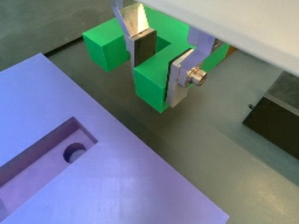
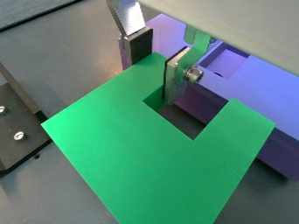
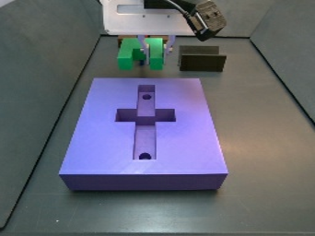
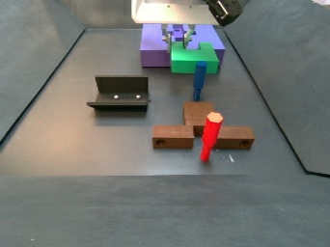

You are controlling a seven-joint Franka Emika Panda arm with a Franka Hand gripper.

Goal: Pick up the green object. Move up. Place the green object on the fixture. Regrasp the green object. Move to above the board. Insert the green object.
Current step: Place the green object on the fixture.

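Tool straddles one arm of the green object (fingers narrow, gripping it) just beyond the board's edge.

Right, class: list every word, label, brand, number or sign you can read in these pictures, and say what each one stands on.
None: no readable text in any view.
The purple board, green object, dark fixture and red peg are all plain.
The end effector, straddling one arm of the green object, carries no lettering that can be made out.
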